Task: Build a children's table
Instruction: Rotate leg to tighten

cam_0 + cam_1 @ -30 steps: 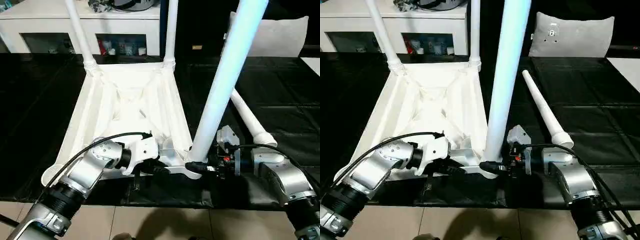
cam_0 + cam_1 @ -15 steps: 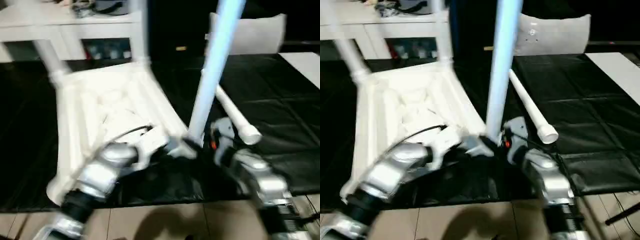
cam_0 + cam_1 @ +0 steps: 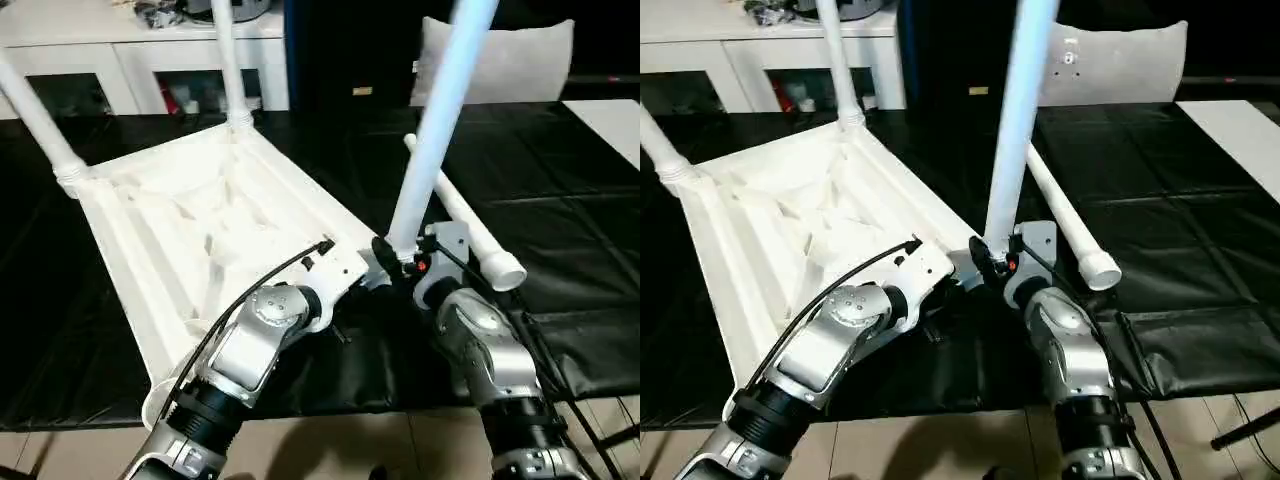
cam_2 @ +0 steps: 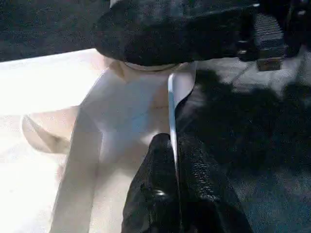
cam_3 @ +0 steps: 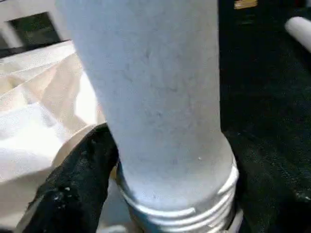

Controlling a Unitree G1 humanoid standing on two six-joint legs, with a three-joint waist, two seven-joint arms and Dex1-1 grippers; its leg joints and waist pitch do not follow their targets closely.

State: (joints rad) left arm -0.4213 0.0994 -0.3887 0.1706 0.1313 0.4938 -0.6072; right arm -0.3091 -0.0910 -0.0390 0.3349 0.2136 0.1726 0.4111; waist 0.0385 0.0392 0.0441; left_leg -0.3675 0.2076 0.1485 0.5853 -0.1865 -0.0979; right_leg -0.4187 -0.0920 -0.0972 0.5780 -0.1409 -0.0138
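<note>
Left eye view: the tabletop [image 3: 190, 220] lies upside down on the black-covered work table [image 3: 560, 200]. The left gripper [image 4: 177, 194] pinches its near rim to steady it, while the right gripper [image 3: 392, 258] clamps the third leg [image 3: 432, 125] upright over the corner socket. The fourth leg [image 3: 462, 215] lies just right.

The place looks like a furnished indoor test room. Black sheeting [image 3: 560, 190] covers a work table above a tiled floor [image 3: 330, 445], a white cabinet [image 3: 130, 60] with glass doors holds small items, and a grey cushion [image 3: 520, 60] leans at the back.
</note>
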